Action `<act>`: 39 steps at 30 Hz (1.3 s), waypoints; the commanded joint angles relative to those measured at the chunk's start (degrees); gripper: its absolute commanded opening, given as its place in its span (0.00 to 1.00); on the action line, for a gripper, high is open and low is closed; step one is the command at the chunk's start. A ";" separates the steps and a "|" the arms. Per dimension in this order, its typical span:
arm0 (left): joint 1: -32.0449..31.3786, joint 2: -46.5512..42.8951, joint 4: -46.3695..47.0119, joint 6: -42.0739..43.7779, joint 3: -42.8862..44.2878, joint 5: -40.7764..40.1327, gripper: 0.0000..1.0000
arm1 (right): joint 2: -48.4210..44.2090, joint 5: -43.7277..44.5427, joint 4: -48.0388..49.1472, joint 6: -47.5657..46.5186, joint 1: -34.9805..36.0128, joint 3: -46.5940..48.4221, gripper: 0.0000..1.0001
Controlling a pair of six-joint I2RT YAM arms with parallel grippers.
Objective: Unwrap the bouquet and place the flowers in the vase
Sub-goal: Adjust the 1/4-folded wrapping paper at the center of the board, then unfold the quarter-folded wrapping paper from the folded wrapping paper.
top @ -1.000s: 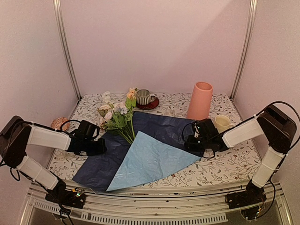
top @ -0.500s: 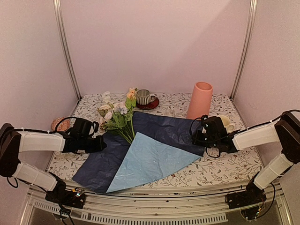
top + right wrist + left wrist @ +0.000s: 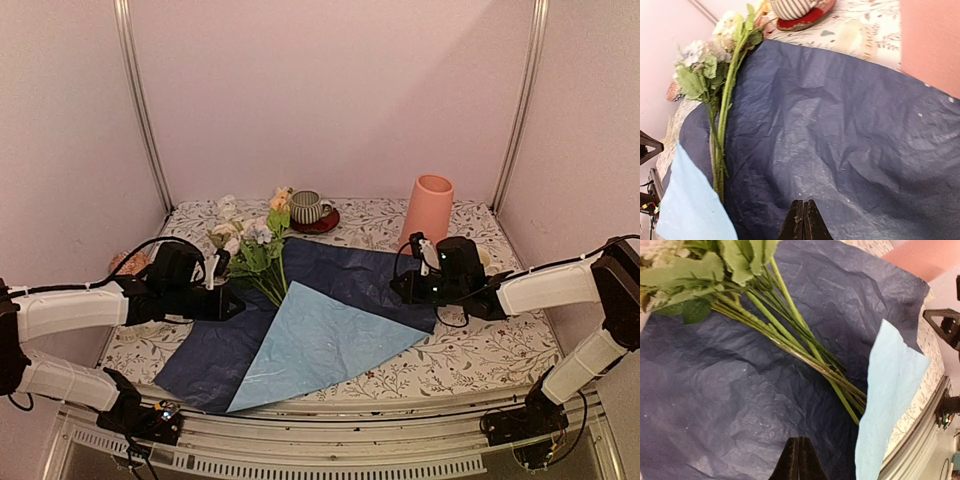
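My left gripper [image 3: 226, 302] is pinched shut and empty over the 9 o'clock edge of the paper [image 3: 345, 272]. The flowers [image 3: 256, 254] lie loose at its 11 o'clock corner. At 3 o'clock my right gripper [image 3: 402, 290] is closed on nothing too, with the vase [image 3: 427, 214] upright just behind it.

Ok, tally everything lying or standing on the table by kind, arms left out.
Vase: 1
Cups: 2, a striped cup and a cream mug, mostly hidden
Red saucer: 1
Flower bunch: 1
Blue paper sheet: 1
Round pinkish object, too small to identify: 1
Total: 7
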 commanded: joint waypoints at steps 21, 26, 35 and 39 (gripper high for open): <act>-3.78 8.57 5.84 1.35 -2.22 5.06 0.04 | 12.06 -10.56 2.08 -3.31 2.42 9.40 0.03; -3.91 8.87 5.72 1.59 -2.20 5.66 0.04 | 18.34 -12.63 -1.20 -2.74 2.47 13.05 0.02; -4.48 9.30 5.27 2.12 -2.52 6.17 0.04 | 20.84 -10.44 -2.57 -0.77 2.45 13.72 0.02; -4.65 10.29 5.89 2.46 -2.78 6.36 0.04 | 19.98 -9.15 -2.90 -0.93 2.43 13.29 0.02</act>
